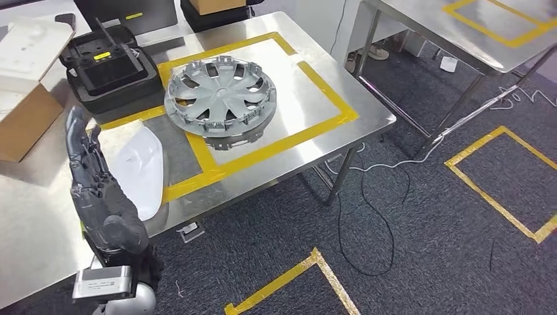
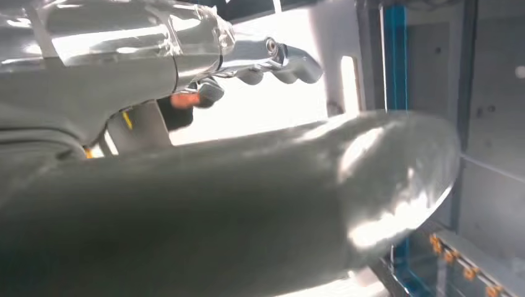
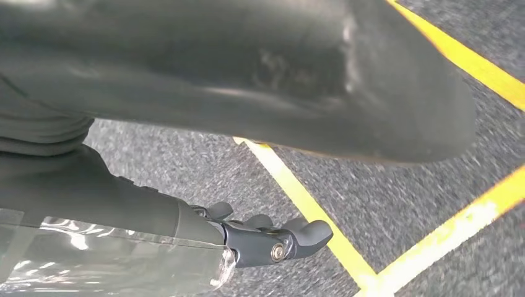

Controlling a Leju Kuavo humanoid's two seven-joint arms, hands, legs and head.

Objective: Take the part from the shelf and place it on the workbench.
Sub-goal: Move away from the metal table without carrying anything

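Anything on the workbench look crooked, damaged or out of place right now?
Little stands out. The grey wheel cover lies flat inside the yellow tape rectangle, though its near edge reaches the inner tape strip. A white moulded panel lies outside the rectangle, near the raised, empty left hand. No damage visible.

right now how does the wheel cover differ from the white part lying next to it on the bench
The wheel cover is round, silver-grey and spoked with open gaps; the white part is a smooth, solid, elongated shell. The wheel cover lies inside the yellow tape frame; the white part lies mostly outside it, near the bench edge beside the left robot hand. Both rest flat on the steel workbench, untouched by the hand.
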